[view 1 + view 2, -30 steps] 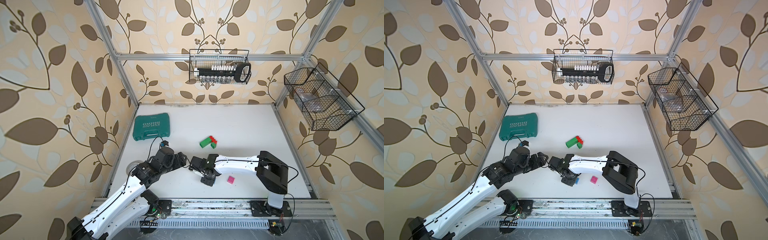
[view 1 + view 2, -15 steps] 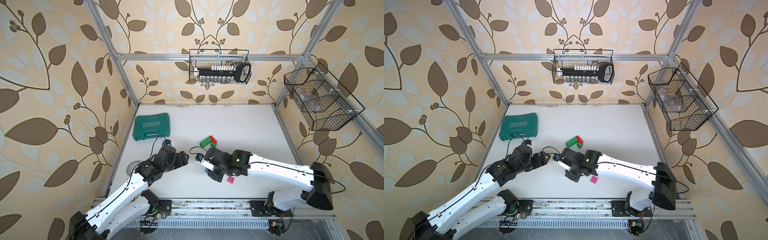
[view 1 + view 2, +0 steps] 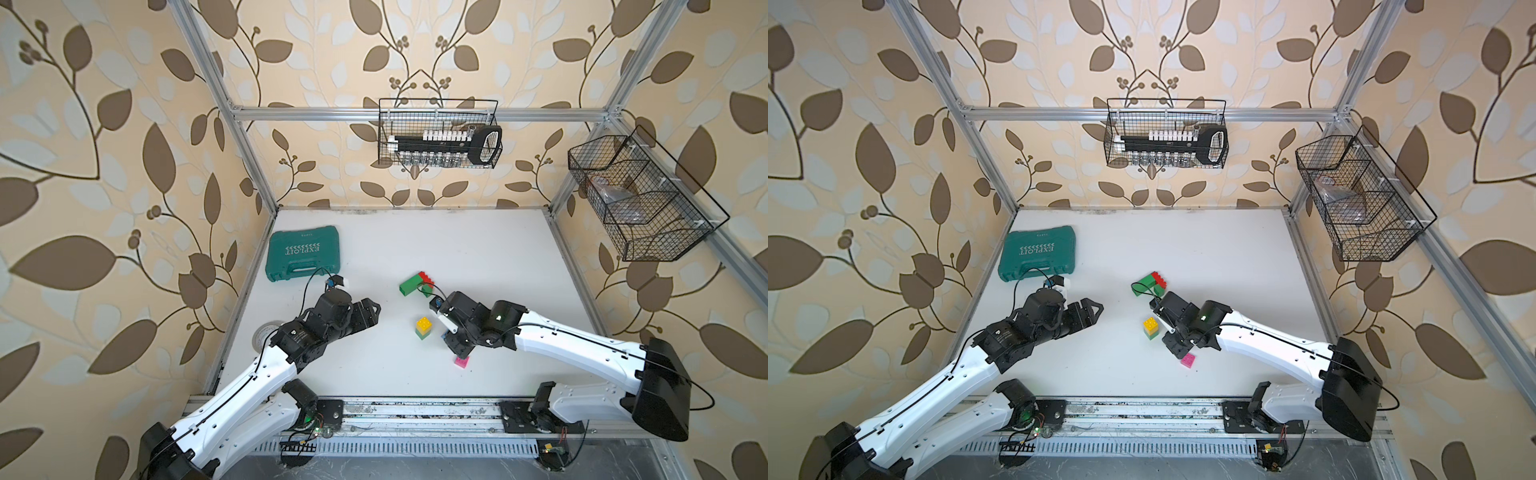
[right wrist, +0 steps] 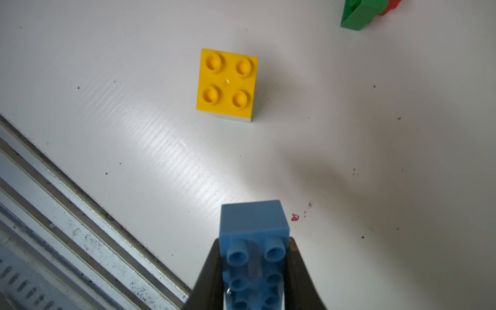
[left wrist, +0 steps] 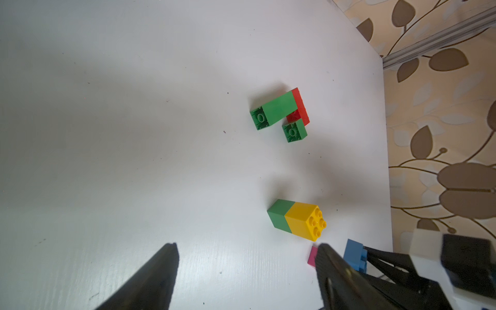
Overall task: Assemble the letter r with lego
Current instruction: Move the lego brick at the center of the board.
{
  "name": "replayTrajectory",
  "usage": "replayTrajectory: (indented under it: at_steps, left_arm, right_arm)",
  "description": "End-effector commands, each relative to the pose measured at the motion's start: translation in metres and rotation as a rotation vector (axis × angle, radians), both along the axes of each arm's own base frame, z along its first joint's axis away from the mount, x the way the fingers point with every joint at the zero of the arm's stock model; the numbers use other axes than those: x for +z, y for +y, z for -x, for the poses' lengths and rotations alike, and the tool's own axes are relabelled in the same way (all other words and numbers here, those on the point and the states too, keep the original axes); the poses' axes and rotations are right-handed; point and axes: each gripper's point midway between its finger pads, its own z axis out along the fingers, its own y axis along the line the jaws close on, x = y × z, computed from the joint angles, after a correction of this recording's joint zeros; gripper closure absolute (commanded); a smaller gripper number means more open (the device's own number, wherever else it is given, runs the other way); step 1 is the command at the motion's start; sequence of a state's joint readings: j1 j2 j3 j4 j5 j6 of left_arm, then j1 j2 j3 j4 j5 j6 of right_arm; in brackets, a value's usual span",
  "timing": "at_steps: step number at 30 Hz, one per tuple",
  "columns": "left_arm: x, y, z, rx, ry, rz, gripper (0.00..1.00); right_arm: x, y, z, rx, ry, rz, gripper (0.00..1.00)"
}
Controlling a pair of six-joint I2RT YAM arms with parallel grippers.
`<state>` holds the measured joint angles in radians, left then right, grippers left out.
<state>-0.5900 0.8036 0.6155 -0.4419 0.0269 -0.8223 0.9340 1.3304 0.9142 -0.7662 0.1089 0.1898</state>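
Blue plastic fills our right gripper (image 4: 253,249): its jaws are clamped on a studded blue brick (image 4: 253,222), close to the yellow brick (image 4: 226,80) but not touching it. That yellow brick is stacked on a green brick (image 5: 280,218) on the white table (image 5: 134,134). Our left gripper (image 5: 245,249) hangs to the side, its jaws spread wide and empty. Farther back lies the green-and-red assembly (image 5: 277,107), and a pink brick (image 3: 461,362) rests near the right gripper.
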Motion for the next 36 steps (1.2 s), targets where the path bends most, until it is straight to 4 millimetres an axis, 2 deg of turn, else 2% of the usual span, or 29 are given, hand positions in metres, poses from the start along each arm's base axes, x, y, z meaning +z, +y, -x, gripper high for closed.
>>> replayTrajectory:
  at_steps: [1,5,8,10,12,14,16,20,29,32,36]
  left_arm:
    - [0.001,-0.005,0.0,-0.013,-0.002,0.023,0.18]
    - [0.0,-0.005,0.0,-0.007,0.002,0.023,0.18]
    - [-0.002,-0.004,0.0,-0.003,0.004,0.022,0.18]
    - [-0.003,-0.004,0.0,-0.001,0.007,0.021,0.18]
    - [-0.004,-0.004,0.0,-0.003,0.011,0.022,0.18]
    - [-0.005,-0.005,0.0,-0.005,0.014,0.023,0.18]
    - [-0.006,-0.007,0.0,-0.012,0.019,0.025,0.18]
    - [-0.009,-0.012,0.0,-0.033,0.035,0.031,0.18]
    - [-0.01,-0.015,0.005,-0.079,0.052,0.019,0.18]
    - [-0.011,-0.015,0.007,-0.085,0.054,0.017,0.18]
    - [-0.013,-0.015,0.008,-0.083,0.061,0.017,0.18]
  right_arm:
    - [-0.01,0.017,0.002,0.011,0.037,-0.045,1.0]
    - [-0.022,0.031,0.009,0.114,0.06,-0.064,1.0]
    - [-0.02,0.036,0.002,0.147,0.002,-0.022,1.0]
    - [-0.011,0.027,-0.011,0.069,-0.036,-0.008,1.0]
    - [0.0,0.009,-0.024,-0.108,-0.022,-0.02,1.0]
    - [0.007,-0.011,-0.029,-0.265,-0.019,0.0,1.0]
    - [0.006,-0.029,-0.024,-0.393,0.009,0.013,1.0]
    - [-0.003,-0.049,-0.006,-0.552,0.061,-0.011,1.0]
    - [-0.035,-0.093,0.025,-0.738,0.126,0.125,1.0]
    - [-0.044,-0.095,0.03,-0.754,0.146,0.139,1.0]
    - [-0.06,-0.08,0.028,-0.694,0.192,0.127,1.0]
